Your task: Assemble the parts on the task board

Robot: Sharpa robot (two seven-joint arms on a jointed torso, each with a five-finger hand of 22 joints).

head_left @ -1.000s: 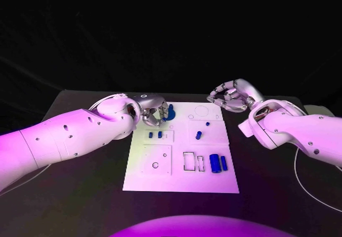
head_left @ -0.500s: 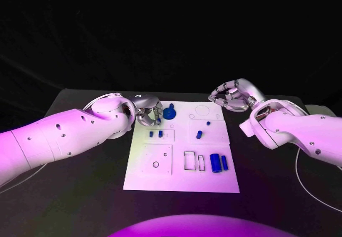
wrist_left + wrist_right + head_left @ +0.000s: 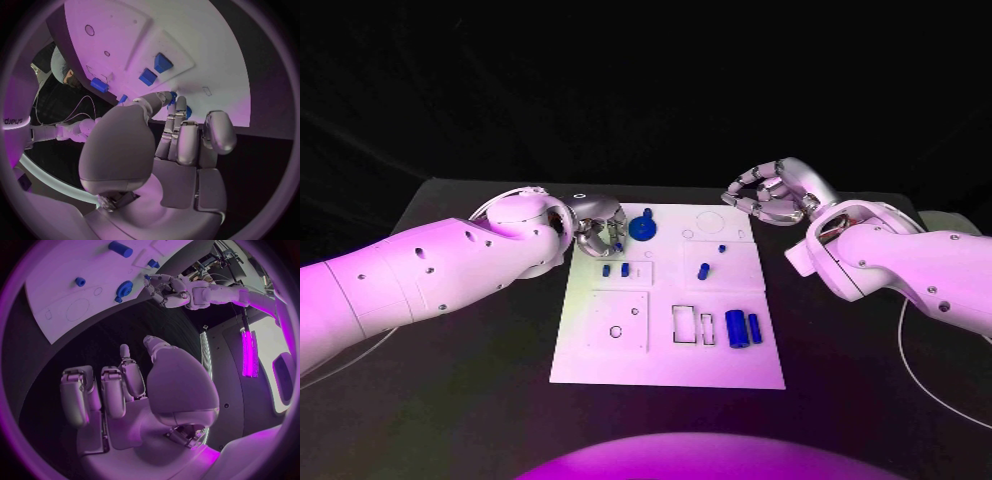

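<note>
Left hand (image 3: 600,232) has let go of the round blue part (image 3: 643,227), now seated at the far-left of the task board (image 3: 733,375), fingers loose beside it; right hand (image 3: 769,195) hovers empty, fingers curled; next part awaits.

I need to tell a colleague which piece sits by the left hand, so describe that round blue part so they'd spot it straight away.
Start at the white task board and go to its far edge. Near the far left corner, beside the left hand, lies the round blue part. It is a disc with a small tab, unlike the small pegs nearer.
</note>
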